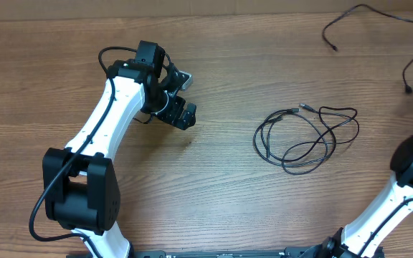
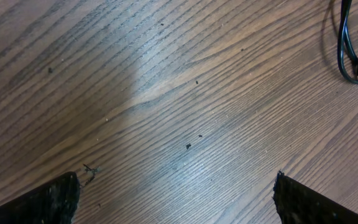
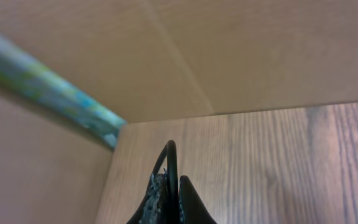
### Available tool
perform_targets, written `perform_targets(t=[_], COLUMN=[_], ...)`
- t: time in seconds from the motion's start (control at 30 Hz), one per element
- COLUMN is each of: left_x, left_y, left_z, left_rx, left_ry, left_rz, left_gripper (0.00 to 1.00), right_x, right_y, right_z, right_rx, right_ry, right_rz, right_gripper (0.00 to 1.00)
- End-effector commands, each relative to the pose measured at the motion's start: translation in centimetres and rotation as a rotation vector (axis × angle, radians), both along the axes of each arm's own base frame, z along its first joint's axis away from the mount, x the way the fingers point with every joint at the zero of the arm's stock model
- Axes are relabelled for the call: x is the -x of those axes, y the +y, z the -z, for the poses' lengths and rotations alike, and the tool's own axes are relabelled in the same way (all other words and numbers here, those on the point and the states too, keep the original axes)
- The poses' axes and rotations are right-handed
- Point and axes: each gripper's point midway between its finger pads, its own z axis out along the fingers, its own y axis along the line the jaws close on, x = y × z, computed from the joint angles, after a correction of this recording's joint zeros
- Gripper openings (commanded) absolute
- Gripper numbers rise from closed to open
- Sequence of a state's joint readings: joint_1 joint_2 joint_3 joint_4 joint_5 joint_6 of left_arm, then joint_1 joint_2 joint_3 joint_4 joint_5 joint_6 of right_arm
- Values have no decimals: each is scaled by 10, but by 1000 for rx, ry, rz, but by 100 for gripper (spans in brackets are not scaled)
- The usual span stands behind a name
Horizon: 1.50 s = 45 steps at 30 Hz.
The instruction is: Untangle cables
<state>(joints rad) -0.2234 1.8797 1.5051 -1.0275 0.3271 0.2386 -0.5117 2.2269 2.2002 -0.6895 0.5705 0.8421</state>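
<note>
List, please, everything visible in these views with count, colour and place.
cable tangle: one, black, table centre-right
cable strands: two, black, far right corner
cable loop: one, black, between the right gripper's fingers
table: one, brown wood
cardboard wall: tan, behind the table
tape strip: one, teal, on the cardboard
left arm and right arm: white with black joints, left side and lower right
left gripper: black, open, above bare wood
right gripper: black, shut on the cable loop

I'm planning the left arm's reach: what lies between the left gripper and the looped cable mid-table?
Nothing. The overhead view shows only bare wooden table between the left gripper and the looped cable.
</note>
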Motion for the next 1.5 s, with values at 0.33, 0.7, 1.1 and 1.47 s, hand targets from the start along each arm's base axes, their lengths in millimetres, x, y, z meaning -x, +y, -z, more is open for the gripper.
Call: perform_targets(t=[0.33, 0.7, 1.1, 1.47], left_x=[2, 2, 2, 2], left_y=[-4, -4, -4, -4], left_z=[4, 4, 4, 4], left_rx=[-4, -4, -4, -4], left_ry=[11, 11, 11, 11], left_rz=[9, 9, 9, 9], left_gripper=[100, 99, 100, 100], right_x=[3, 44, 107, 141], right_y=[-12, 33, 63, 57], right_z=[16, 71, 97, 127], right_rx=[-101, -321, -494, -518], right_ry=[10, 317, 576, 711], right_rz=[-122, -244, -201, -130], right_gripper=[100, 100, 100, 100])
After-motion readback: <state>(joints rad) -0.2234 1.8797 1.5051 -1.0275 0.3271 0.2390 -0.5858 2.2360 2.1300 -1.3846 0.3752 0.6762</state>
